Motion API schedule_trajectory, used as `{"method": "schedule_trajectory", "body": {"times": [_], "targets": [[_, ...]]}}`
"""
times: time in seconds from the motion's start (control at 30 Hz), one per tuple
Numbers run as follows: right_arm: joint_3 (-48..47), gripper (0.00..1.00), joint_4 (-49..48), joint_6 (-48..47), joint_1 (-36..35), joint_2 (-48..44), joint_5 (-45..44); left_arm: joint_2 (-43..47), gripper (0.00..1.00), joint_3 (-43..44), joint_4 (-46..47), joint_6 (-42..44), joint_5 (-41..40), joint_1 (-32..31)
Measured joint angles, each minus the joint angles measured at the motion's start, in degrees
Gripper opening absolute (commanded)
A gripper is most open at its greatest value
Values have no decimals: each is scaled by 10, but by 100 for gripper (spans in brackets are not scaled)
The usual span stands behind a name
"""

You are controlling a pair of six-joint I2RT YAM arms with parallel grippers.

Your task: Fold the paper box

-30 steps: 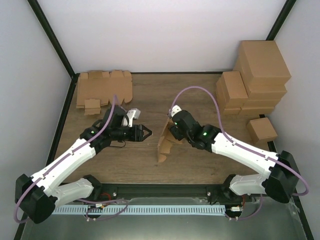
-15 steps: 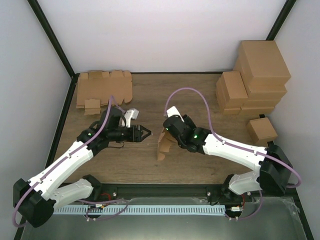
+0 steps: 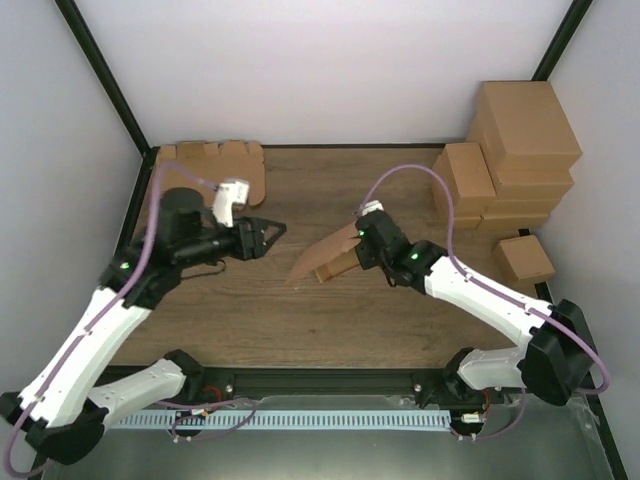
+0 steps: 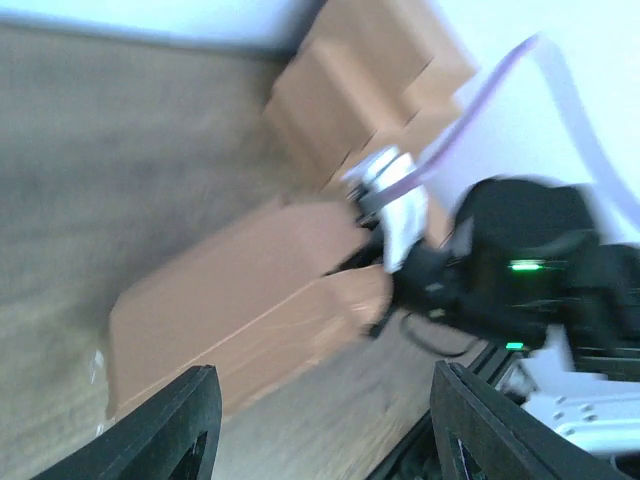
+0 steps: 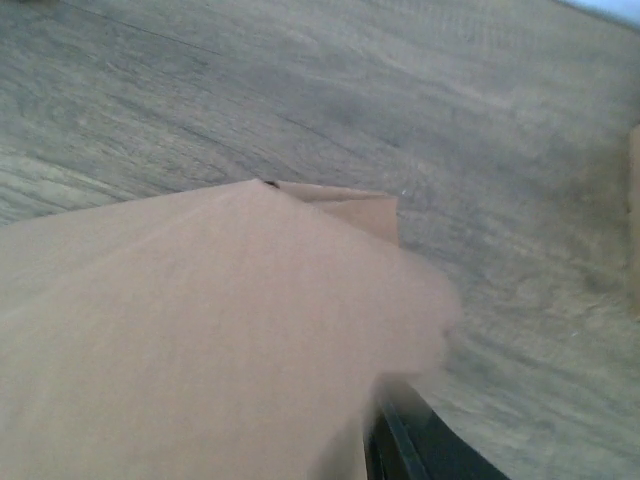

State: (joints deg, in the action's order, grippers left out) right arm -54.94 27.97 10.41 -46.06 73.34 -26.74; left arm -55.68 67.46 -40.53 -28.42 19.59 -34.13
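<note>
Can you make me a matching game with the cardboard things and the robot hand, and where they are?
1. paper box
2. flat cardboard sheets
3. stack of folded boxes
4. left gripper

A. far right of the table
B. open, empty
C. far left corner
D. mid-table, in the right gripper

Pairs: 1-D, 2-C, 3-A, 4-B.

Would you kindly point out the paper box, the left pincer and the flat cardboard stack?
paper box [image 3: 325, 257]: top external view, middle of its panel.
left pincer [image 3: 270, 238]: top external view, midway between its fingertips.
flat cardboard stack [image 3: 246, 166]: top external view, its uncovered part.
</note>
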Motion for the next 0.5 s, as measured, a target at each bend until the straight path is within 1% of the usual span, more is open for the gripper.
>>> {"method": "schedule_trajectory", "body": {"times": [0.1,0.2,0.27,0.4,0.43,0.5], "targets": [[2,22,0,36,53,0,90,17,61,78,-16,11,-14,0],[23,22,-21,65,91,2,173,32,64,92,-20,20,-17,0],[46,21,-37,82,104,13,223,30,67,76,-21,30,-13,0],[89,22,-59,103,112,52,290,-3,71,9,-19,61,0,0],[97,23,-63,106,114,58,301,-18,72,-7,-20,70,-4,0],[107,33,-67,113,120,63,316,-45,74,-28,-27,88,-24,0]]}}
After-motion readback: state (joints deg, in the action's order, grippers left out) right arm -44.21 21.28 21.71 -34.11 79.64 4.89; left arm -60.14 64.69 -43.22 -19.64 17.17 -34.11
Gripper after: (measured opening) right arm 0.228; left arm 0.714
